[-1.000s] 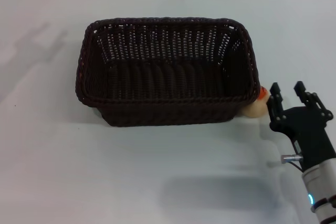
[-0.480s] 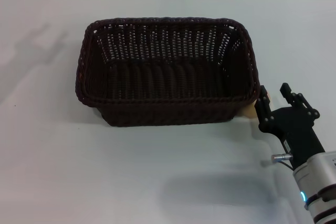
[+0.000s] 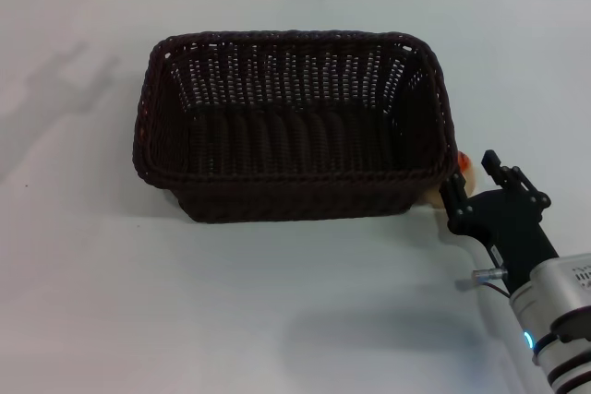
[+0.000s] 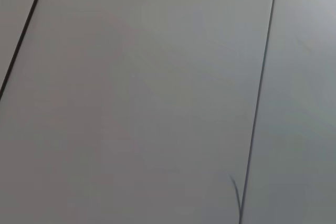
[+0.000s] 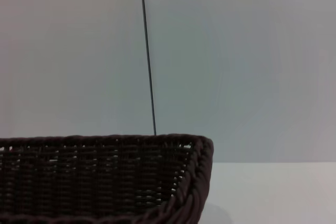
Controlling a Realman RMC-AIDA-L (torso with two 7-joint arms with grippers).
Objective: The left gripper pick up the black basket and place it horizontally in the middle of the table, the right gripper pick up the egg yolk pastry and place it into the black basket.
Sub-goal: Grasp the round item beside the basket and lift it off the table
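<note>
right gripper [image 3: 476, 182] has crept in closer to the black basket's [image 3: 291, 122] right corner since before, fingers spread around the egg yolk pastry [image 3: 464, 171], not clamped yet.

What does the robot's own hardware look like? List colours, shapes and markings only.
Only the right gripper shows: a black, angular two-finger claw with matte jaws on a black body. A small silver pin sticks out beside a thin cable. Behind it, the arm is white and silver, ribbed, with a small blue light. No left arm in view.
</note>
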